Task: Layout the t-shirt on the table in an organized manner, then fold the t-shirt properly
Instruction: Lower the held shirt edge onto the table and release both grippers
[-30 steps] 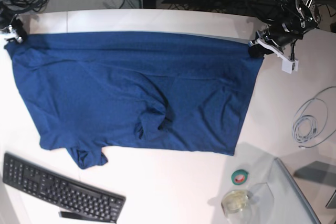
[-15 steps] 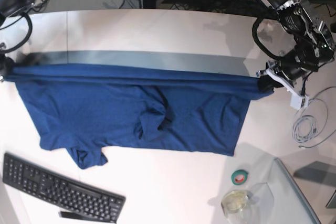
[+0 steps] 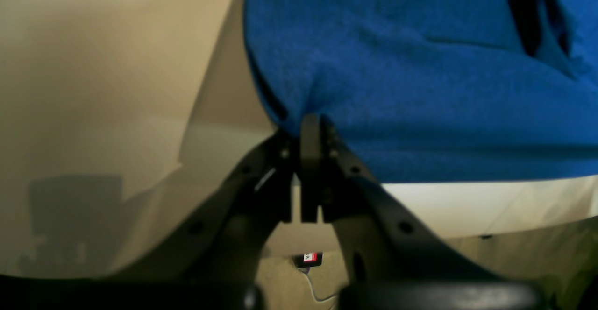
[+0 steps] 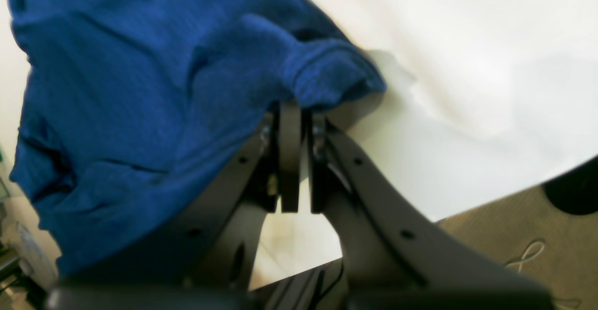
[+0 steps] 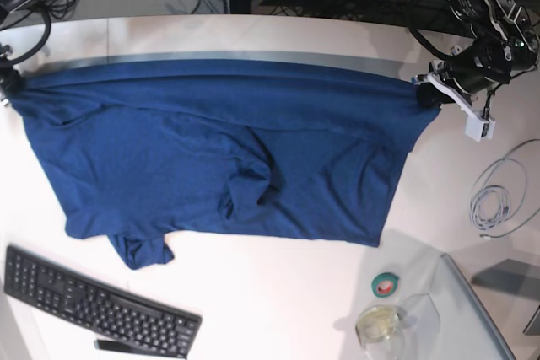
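Observation:
The dark blue t-shirt [image 5: 219, 149] is spread across the white table [image 5: 278, 301], its far edge lifted and stretched between both grippers. My left gripper [image 5: 424, 94] at the right of the base view is shut on one far corner of the t-shirt [image 3: 420, 90]; in the left wrist view its closed fingertips [image 3: 310, 128] pinch the fabric. My right gripper [image 5: 10, 86] at the left edge is shut on the other far corner of the t-shirt [image 4: 140, 90], with closed fingertips [image 4: 292, 114] under a bunched hem. A rumpled fold sits mid-shirt, and a sleeve pokes out at the near left.
A black keyboard [image 5: 97, 305] lies near the front left. A green tape roll [image 5: 386, 285], a glass cup [image 5: 380, 326] and a grey glassy panel [image 5: 481, 309] are front right. A coiled white cable [image 5: 498, 200] lies at the right. Cables and gear crowd behind the table.
Both grippers, holding the shirt's far edge, rose toward the front and then moved back and down, pulling the edge taut toward the table's far side. The near hem stayed put.

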Controlling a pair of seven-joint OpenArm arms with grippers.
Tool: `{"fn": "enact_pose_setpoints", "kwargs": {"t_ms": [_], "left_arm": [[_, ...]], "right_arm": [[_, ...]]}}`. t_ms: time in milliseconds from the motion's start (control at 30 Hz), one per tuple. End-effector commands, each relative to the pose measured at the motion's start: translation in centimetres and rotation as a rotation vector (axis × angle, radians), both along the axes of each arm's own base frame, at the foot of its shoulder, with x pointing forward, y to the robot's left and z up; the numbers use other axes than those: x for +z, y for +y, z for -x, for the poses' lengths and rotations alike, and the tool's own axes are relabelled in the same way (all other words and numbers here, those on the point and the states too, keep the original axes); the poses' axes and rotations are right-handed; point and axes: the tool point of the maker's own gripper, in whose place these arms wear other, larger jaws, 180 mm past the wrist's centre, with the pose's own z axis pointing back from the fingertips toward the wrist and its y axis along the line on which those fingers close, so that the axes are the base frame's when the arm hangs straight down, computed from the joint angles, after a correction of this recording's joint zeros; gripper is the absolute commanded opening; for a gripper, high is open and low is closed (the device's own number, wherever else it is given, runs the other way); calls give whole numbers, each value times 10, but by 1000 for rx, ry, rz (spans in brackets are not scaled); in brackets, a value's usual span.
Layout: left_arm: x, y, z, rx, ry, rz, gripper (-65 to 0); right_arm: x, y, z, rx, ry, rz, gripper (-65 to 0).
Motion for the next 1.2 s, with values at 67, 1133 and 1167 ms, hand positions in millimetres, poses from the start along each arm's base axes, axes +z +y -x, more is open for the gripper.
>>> {"fn": "enact_pose_setpoints", "kwargs": {"t_ms": [67,1133,1167], "left_arm": [[5,4,2,-4,-23,-17,-650],[-40,5,53,75,51,61,-650],[-40,5,53,75,51,61,-650]], "right_arm": [[2,-17,4,-34,-33,52,-650],[-25,-1,53,-15,39,51,-650],[-24,-1,53,-15,37,53,-650]]}}
